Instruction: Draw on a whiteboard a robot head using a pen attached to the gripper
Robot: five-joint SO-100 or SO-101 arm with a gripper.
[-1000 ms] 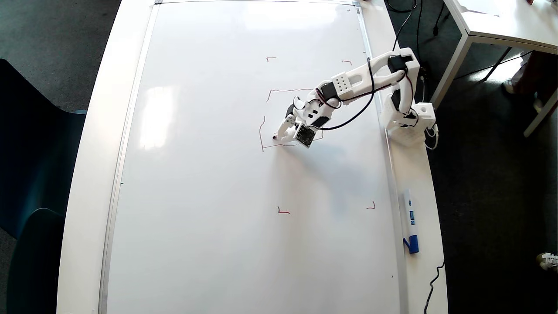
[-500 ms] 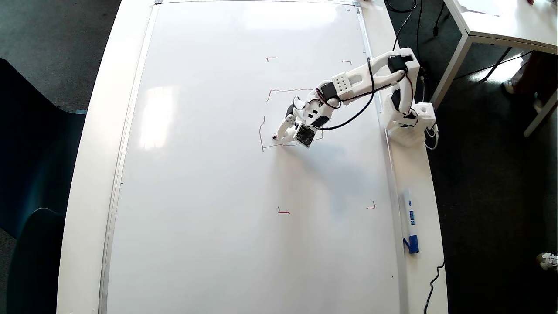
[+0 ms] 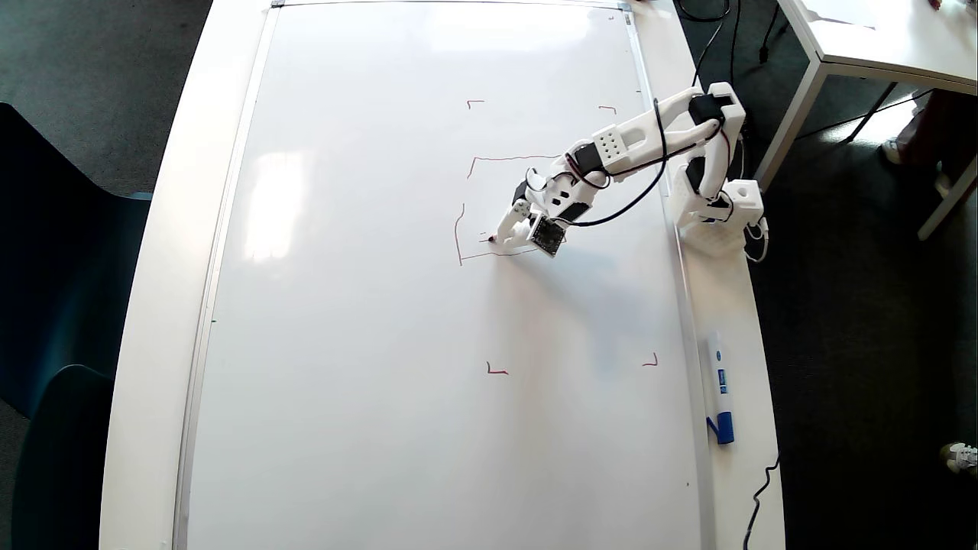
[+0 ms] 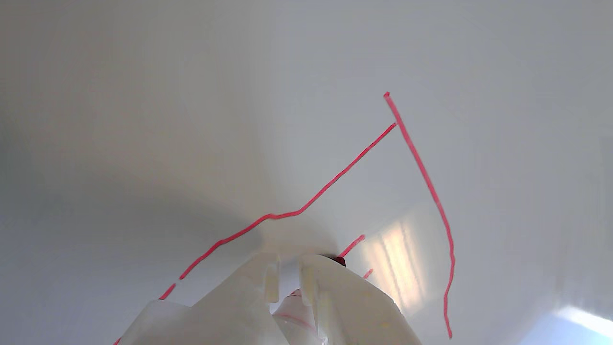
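Note:
The whiteboard (image 3: 367, 305) fills most of the overhead view. On it is a partial robot head (image 3: 457, 233) in thin red lines: a top edge, a left side and a bottom edge. My gripper (image 3: 504, 231) sits inside this outline, near its lower left corner, shut on the pen (image 3: 491, 240). The pen's dark red tip rests at the board surface. In the wrist view the gripper (image 4: 287, 261) enters from the bottom. The pen tip (image 4: 339, 261) pokes out beside the right finger, at the end of a short fresh stroke. The robot head (image 4: 335, 179) lines meet in a corner above.
Small red corner marks (image 3: 497, 371) frame the drawing area. A white-and-blue marker (image 3: 718, 386) lies on the table rim right of the board. The arm base (image 3: 714, 221) stands on that rim, with a black cable (image 3: 756, 504) lower down. Another table (image 3: 879, 38) is at upper right.
The arm has shifted slightly right and the pen tip has moved a little to the right inside the outline. A short red stroke now lies behind it.

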